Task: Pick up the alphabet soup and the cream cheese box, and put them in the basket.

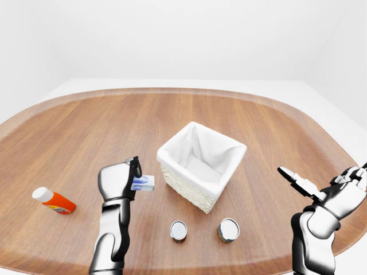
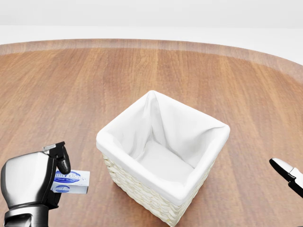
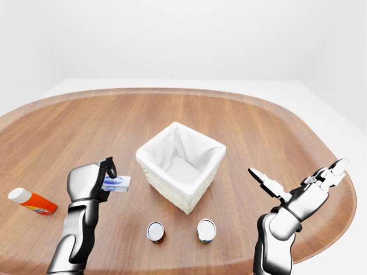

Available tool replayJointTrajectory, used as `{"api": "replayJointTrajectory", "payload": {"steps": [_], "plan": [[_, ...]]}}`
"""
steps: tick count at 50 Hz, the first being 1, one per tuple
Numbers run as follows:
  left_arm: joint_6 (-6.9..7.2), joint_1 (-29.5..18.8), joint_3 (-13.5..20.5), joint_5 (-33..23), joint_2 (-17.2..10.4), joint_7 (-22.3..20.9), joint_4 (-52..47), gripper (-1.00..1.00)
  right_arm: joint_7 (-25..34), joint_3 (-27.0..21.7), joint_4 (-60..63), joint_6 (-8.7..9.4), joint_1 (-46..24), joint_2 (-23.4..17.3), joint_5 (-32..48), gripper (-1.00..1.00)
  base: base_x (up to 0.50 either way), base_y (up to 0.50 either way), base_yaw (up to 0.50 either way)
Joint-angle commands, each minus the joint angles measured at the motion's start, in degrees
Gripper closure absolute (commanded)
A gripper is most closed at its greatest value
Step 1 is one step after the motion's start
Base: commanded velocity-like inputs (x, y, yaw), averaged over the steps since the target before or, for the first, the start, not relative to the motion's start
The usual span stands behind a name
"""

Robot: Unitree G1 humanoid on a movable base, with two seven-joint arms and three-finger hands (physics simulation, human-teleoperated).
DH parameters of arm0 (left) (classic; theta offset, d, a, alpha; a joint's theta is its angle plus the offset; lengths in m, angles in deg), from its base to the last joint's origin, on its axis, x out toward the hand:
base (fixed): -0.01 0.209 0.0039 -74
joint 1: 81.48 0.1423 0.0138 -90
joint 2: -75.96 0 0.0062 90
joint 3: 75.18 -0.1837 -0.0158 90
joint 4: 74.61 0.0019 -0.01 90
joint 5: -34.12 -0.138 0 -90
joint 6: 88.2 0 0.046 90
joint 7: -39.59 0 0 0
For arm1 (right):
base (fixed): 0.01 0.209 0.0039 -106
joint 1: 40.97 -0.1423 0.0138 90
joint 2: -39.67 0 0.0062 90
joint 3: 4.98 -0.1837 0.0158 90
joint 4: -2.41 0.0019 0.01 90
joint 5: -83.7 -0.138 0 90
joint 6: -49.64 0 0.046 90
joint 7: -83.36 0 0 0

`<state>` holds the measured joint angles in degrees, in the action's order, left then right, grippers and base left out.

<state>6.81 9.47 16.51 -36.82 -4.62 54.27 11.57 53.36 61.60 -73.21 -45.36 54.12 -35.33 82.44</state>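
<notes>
Cream cheese box (image 2: 71, 182) held flat in left hand (image 2: 29, 182), long axis pointing at basket (image 2: 163, 189).

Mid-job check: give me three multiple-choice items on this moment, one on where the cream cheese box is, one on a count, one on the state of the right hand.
1. Where is the cream cheese box?
A. inside the basket
B. in the left hand, to the left of the basket in the head view
C. lying on the table beside the orange bottle

2. How many cans stand on the table below the basket in the left-eye view?
A. one
B. two
C. four

3. What state is the right hand in?
A. open and holding nothing
B. closed on a can
C. closed on the basket rim

Answers:
1 B: the left hand grips the box beside the basket.
2 B: one can and another can.
3 A: the right hand has its fingers spread, with nothing in them.
</notes>
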Motion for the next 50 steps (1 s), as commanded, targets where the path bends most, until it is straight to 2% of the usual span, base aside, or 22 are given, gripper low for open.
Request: {"api": "replayJointTrajectory", "payload": {"steps": [1, 7, 15, 36, 40, 50], "plan": [[0.0, -1.57, 1.36, -5.78, 0.84, -7.0, -9.13, 1.0, 0.0, -0.03, 0.42, 0.0, 0.17, 0.09, 0.01, -1.0, 0.0, 0.0, 0.0], [0.0, -3.68, 2.1, -8.3, 0.74, -12.94, -13.7, 1.0, 0.0, -0.04, 0.4, 0.0, 0.1, 0.1, 0.03, -1.0, 0.0, 0.0, 0.0], [0.0, -9.37, 3.24, -10.62, -0.16, -20.46, -16.52, 1.0, 0.0, -0.09, 0.13, 0.0, 0.0, 0.05, 0.01, -1.0, 0.0, 0.0, 0.0], [0.0, -22.82, 1.33, -18.96, -0.28, -33.53, -15.52, 1.0, 0.0, 0.12, -0.73, 0.0, -0.33, -0.19, -0.03, -1.0, 0.0, 0.0, 0.0], [0.0, -24.89, 0.65, -23.08, -0.28, -35.24, -15.26, 1.0, 0.0, 0.01, -0.65, 0.0, -0.34, -0.22, -0.14, -1.0, 0.0, 0.0, 0.0], [0.0, -31.26, -0.11, -27.36, 0.72, -41.87, -14.75, 1.0, 0.0, 0.02, -0.47, 0.0, -0.33, -0.26, -0.2, -1.0, 0.0, 0.0, 0.0]]}}
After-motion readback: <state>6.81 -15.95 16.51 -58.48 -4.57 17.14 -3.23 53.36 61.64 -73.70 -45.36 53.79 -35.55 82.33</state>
